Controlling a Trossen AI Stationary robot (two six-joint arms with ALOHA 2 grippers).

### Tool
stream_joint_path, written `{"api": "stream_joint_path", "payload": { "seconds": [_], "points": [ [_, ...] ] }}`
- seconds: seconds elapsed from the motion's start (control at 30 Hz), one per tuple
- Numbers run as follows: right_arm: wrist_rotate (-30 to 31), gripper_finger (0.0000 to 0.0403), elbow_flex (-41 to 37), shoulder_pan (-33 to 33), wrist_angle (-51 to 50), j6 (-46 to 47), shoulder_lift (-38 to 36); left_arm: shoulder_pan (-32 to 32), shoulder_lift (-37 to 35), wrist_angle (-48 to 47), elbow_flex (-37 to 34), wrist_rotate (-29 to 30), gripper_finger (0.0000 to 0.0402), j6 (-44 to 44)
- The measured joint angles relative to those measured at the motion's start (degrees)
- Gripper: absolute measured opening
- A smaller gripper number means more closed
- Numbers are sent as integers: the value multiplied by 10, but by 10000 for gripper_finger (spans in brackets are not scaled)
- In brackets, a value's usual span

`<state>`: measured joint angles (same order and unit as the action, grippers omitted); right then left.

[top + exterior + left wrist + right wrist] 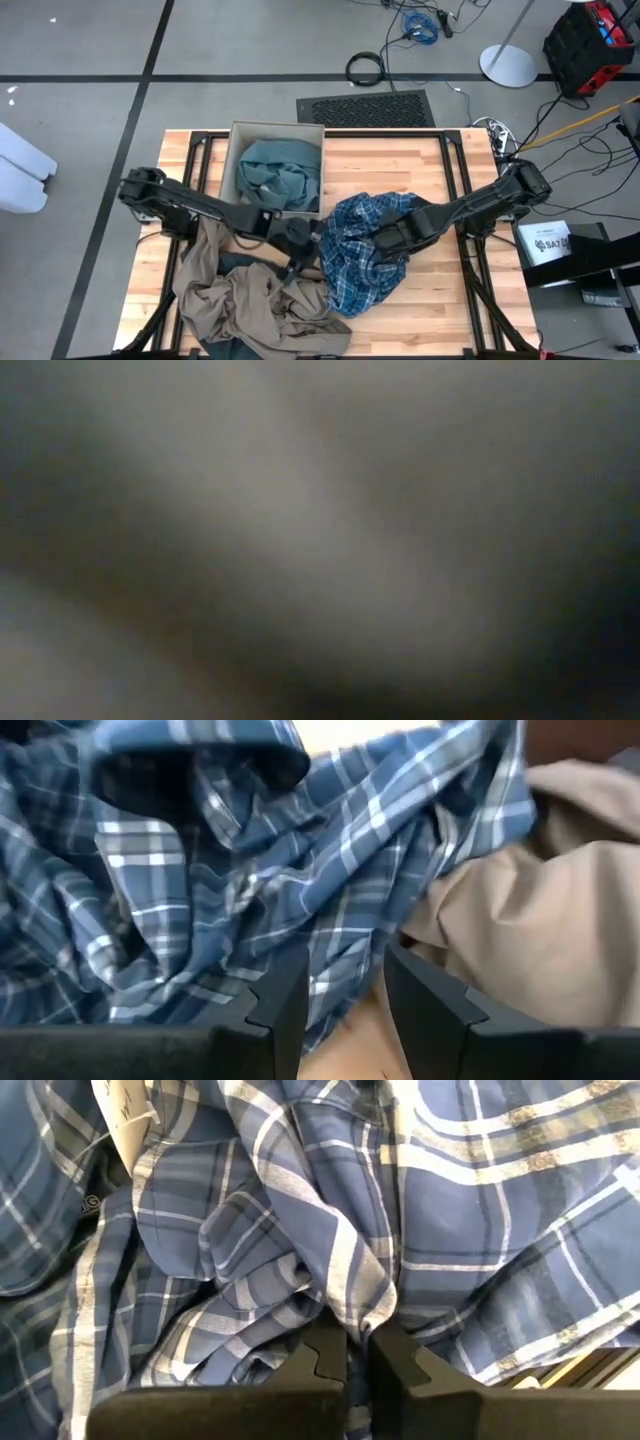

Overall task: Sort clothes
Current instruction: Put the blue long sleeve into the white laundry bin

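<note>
At the table's centre, seen from above, the blue-and-white plaid shirt (pixel 368 252) lies bunched, and the right gripper (pixel 358 1348) rests on its 3 o'clock side with its fingers pinched together on a fold of the plaid. Only the fingertips of that gripper are hidden by cloth from above; only its own wrist view shows the bite. The left gripper (pixel 345 990) sits at the shirt's 9 o'clock edge, fingers apart with bare wood between them, touching the plaid hem on one side and the khaki-tan garment (pixel 245 300) on the other (whether it actually grips either, I cannot tell). The khaki heap spreads toward 7 o'clock and is cut off by the frame's lower edge. A dark navy piece (pixel 245 268) peeks out under the left arm, mostly covered. At 11 o'clock the teal-grey garment (pixel 278 175) fills the cardboard box (pixel 232 160). The low view is wholly blocked by a grey blur.
</note>
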<state>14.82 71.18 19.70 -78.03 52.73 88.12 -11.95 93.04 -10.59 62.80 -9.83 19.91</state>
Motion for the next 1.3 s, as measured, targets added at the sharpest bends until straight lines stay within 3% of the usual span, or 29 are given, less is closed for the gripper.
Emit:
{"api": "stream_joint_path", "payload": {
  "seconds": [0.4,0.77,0.87,1.03,1.17,1.3],
  "points": [
    [-1,3,0,0,21,-12,0,-28,76,3,12,118,141,198],
    [2,4,0,-3,68,-31,0,-28,146,73,12,133,139,200],
    [2,4,0,-3,73,-31,-1,-28,172,98,12,138,116,174],
    [2,4,-1,-2,71,-30,-4,-33,172,125,24,198,15,169],
    [4,4,16,-1,55,-30,-19,-36,136,123,48,278,6,201],
    [45,3,64,-1,36,-49,-47,-34,82,115,76,337,4,240]
  ]
}}
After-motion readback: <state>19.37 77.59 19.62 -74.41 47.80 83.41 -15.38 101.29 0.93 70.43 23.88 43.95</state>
